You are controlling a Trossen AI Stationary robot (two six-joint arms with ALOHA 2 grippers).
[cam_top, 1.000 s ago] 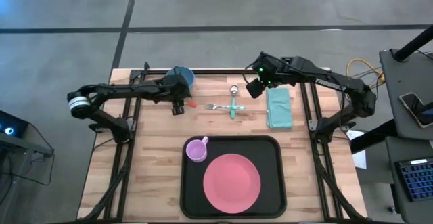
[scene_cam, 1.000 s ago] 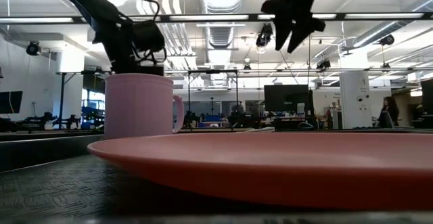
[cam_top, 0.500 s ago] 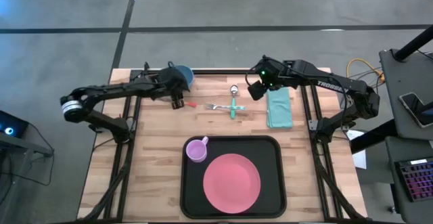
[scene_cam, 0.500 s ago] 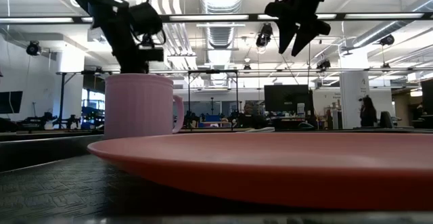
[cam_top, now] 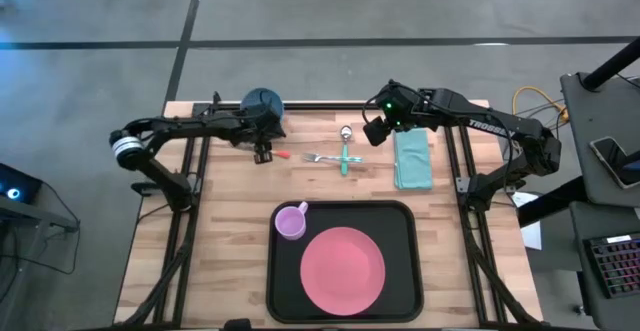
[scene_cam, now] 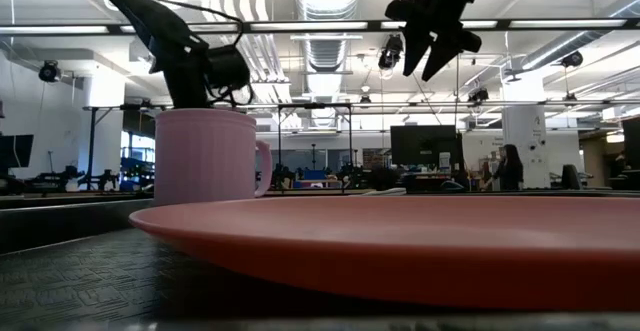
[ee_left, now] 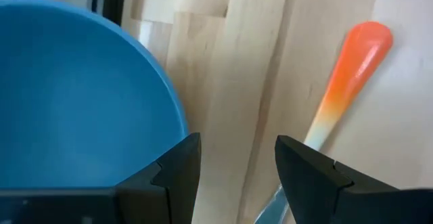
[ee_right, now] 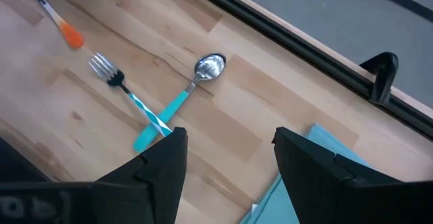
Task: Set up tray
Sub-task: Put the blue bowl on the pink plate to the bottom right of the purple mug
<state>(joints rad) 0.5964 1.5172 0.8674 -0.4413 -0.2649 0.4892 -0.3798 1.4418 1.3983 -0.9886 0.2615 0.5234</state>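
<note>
1. Your tray (cam_top: 343,211) sits at the near middle of the worktop (cam_top: 225,231), already carrying a pink plate (cam_top: 343,268) and a pink cup (cam_top: 291,221) at its far left corner. I judge the setting part done, with the cutlery, bowl and napkin not yet on it.

2. Your left claw (cam_top: 264,154) hangs at the far left of the worktop, just beside the blue bowl (cam_top: 264,104). In the left wrist view its fingers (ee_left: 177,171) stand apart with nothing between them, the bowl's rim (ee_left: 152,68) on one side and an orange-tipped utensil (ee_left: 352,68) on the other. That puts it within reach of either piece; which one it is meant for I cannot tell.

3. Your right claw (cam_top: 373,131) hovers above the far middle, near the spoon (cam_top: 346,135) and fork (cam_top: 325,157). Its fingers (ee_right: 162,163) are spread and empty, looking down at the teal-handled spoon (ee_right: 196,82) and fork (ee_right: 128,95), which lie crossed.

4. Because the two handles overlap, lifting one will probably disturb the other; take the upper piece first if you go there.

5. The teal napkin (cam_top: 412,159) lies flat just beside the right claw, just beyond the tray's far edge. Cloth that flat gives little edge to pinch, so expect a low approach.
</note>
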